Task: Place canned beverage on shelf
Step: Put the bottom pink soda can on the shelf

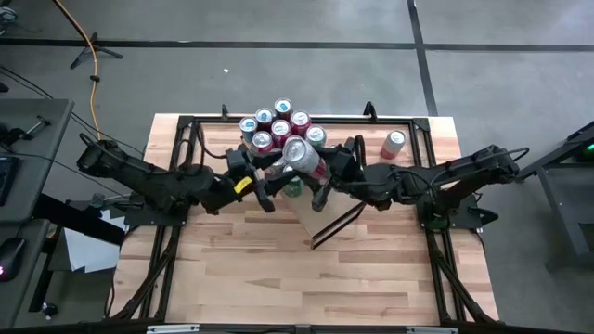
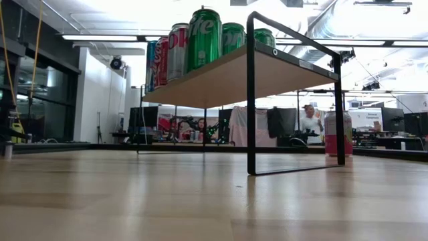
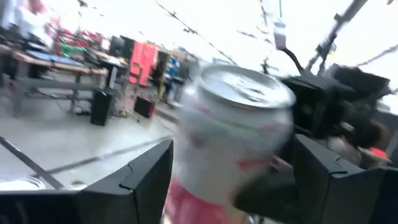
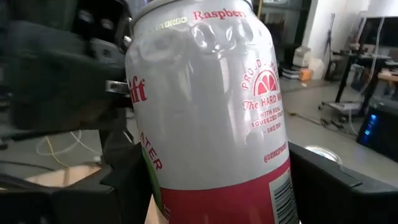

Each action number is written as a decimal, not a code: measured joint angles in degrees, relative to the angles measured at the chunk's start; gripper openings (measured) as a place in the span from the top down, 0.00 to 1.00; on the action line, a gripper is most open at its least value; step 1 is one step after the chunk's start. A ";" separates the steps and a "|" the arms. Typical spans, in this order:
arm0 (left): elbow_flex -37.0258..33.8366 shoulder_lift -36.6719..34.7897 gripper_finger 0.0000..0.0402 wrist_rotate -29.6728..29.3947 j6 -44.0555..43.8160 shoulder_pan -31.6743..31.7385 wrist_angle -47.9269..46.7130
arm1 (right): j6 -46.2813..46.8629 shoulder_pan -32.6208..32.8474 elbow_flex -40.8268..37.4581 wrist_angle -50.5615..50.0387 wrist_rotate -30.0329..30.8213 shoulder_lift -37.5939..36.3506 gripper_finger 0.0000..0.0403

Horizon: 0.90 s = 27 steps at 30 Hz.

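Note:
A silver can with a pink bottom band (image 1: 302, 160) is held tilted in the air above the pale-wood shelf (image 1: 316, 215). My right gripper (image 1: 325, 178) is shut on it. My left gripper (image 1: 269, 186) is open; its fingers stand on either side of the can's top end (image 3: 239, 87), and I cannot tell whether they touch it. Several cans (image 1: 278, 125) stand on the shelf's far end; they also show on the plank in the low view (image 2: 200, 40). Neither gripper shows in the low view. My right gripper pinches the can's lower half, at the pink band (image 4: 217, 199), between its two fingers (image 4: 127, 180). The fingers come level from the table's right and lie across the can. The can is lifted clear of the shelf, its top tipped toward my left gripper.
A second pink-and-silver can (image 1: 393, 144) stands on the table to the right of the shelf, also seen in the low view (image 2: 338, 134). A green can (image 1: 292, 188) shows just below the grippers. The shelf's black frame (image 2: 251, 94) stands mid-table. The table's near half is bare wood (image 1: 306, 278).

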 joint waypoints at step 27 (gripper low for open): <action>1.97 1.96 0.37 2.81 8.29 2.62 5.67 | -1.78 -2.32 -0.02 8.44 -6.02 2.07 0.30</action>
